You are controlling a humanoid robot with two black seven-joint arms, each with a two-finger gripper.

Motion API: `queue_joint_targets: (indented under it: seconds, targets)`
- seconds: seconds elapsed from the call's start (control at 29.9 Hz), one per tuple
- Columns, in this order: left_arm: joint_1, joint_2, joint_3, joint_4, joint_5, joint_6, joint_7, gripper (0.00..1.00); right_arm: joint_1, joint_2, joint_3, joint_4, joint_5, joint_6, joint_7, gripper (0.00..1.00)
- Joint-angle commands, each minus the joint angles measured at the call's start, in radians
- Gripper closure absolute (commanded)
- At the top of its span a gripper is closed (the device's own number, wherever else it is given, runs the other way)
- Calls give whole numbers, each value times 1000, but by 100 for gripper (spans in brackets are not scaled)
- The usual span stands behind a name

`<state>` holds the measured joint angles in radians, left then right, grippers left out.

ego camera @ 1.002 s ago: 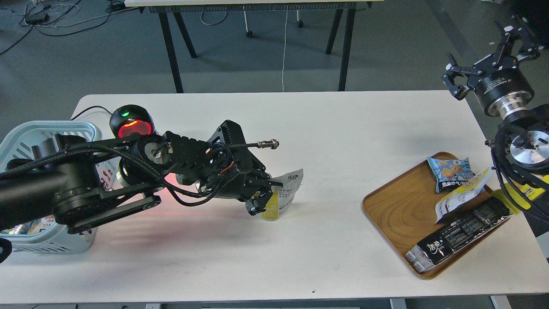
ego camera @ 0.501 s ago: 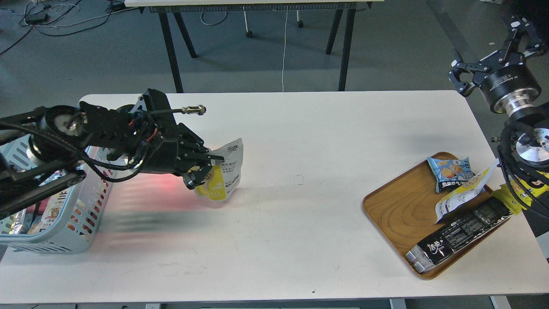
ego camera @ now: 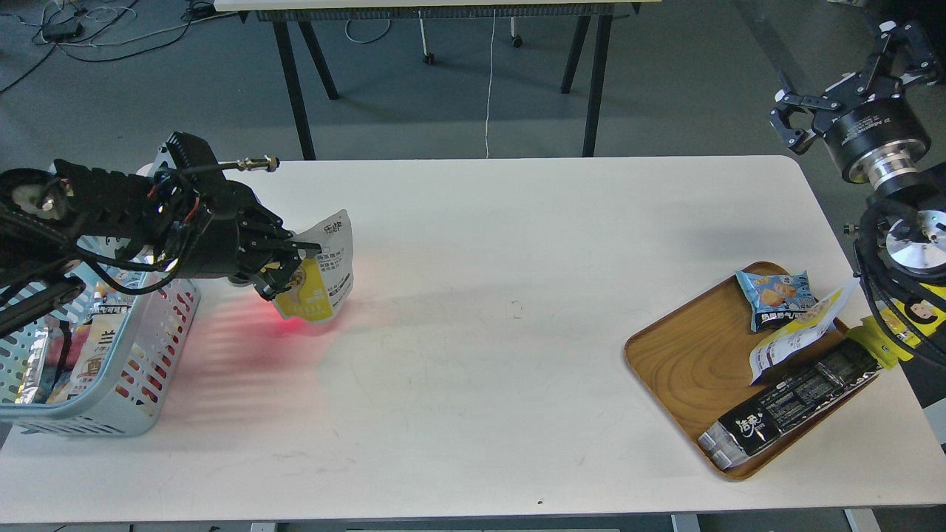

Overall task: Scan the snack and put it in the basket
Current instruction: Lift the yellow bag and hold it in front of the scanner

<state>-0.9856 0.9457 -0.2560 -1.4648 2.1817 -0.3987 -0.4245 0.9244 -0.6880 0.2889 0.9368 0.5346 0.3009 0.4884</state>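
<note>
My left gripper [ego camera: 292, 262] is shut on the snack [ego camera: 319, 275], a small pouch with a yellow front and a white printed panel. It hangs above the table just right of the basket [ego camera: 140, 369], a pale blue slotted plastic basket at the left edge with several packets inside. Red light falls on the table under the pouch. My right gripper [ego camera: 850, 66] is raised off the table's far right corner, its fingers spread and empty.
A brown wooden tray [ego camera: 687, 362] sits at the right with a small blue packet [ego camera: 776, 295], a longer yellow-white pouch [ego camera: 798, 332] and a black packet [ego camera: 791, 406]. Another table's legs stand behind.
My left arm has carried the snack leftward across the table, from the middle to beside the basket. The black scanner seen earlier is now hidden. The right gripper shifted slightly.
</note>
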Motion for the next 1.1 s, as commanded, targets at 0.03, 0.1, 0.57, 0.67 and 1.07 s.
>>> queue_joint_targets:
  seconds: [0.03, 0.1, 0.57, 0.67, 1.07]
  targets:
    - [2, 7, 0, 3, 0, 0, 0, 100, 2, -4, 1, 0, -18, 3, 0, 2]
    - [4, 7, 0, 4, 0, 0, 3, 100, 2, -4, 1, -1, -18, 3, 0, 2]
    - [-5, 7, -9, 60, 0, 1, -2, 100, 8, 1, 3, -3, -18, 1, 0, 2]
    - [-11, 7, -11, 63, 0, 1, -2, 100, 8, -1, 3, -3, -18, 1, 0, 2]
    - [-15, 34, -89, 70, 0, 0, -48, 100, 8, -4, 3, -3, -18, 1, 0, 2]
